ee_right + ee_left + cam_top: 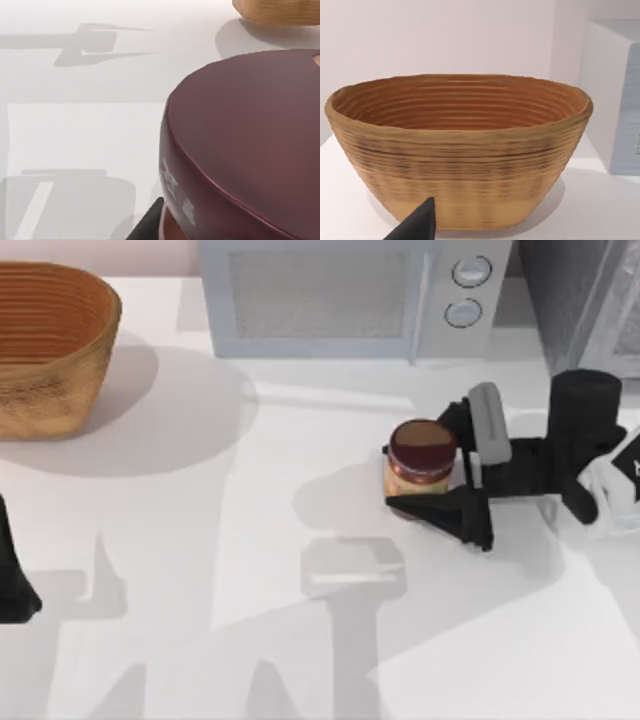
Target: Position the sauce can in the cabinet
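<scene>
The right gripper brackets the small maroon-topped, orange-labelled sauce can, its jaws closed against the can's sides for carrying. Beyond the can stands the light grey microwave; the dark grey speckled cabinet stands beside the microwave. The left arm is parked facing the woven basket.

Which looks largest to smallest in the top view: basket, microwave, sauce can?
1. microwave
2. basket, cut off by the frame edge
3. sauce can, between the right gripper fingers
</scene>
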Tool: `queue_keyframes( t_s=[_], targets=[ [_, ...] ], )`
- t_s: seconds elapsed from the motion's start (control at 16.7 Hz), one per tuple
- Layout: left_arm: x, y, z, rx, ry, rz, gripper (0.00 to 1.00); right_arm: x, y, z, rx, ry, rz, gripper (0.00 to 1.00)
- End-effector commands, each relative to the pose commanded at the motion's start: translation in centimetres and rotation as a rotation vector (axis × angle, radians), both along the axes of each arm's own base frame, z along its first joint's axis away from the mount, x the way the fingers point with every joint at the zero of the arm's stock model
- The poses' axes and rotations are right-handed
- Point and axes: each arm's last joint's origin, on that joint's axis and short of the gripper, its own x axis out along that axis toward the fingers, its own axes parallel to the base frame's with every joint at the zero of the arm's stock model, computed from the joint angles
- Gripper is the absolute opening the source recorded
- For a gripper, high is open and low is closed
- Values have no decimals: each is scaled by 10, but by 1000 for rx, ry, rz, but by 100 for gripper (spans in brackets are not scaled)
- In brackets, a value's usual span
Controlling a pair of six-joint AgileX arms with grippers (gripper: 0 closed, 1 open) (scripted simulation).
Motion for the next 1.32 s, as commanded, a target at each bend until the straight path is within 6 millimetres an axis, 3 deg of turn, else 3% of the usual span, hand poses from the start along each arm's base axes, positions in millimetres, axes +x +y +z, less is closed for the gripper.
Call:
queue_keyframes(
  t_s=[0.42, 0.54, 1.02, 1.32],
  targets=[
    [0, 0, 0, 0, 0, 0, 100, 1, 1, 5, 2, -1, 4, 0],
    [0, 0, 0, 0, 0, 0, 100, 5, 2, 24, 4, -9, 6, 0],
    [0, 0, 0, 0, 0, 0, 100, 3, -1, 142, 1, -12, -5, 0],
    [0, 0, 0, 0, 0, 0, 100, 1, -1, 151, 0, -2, -4, 0]
  ],
)
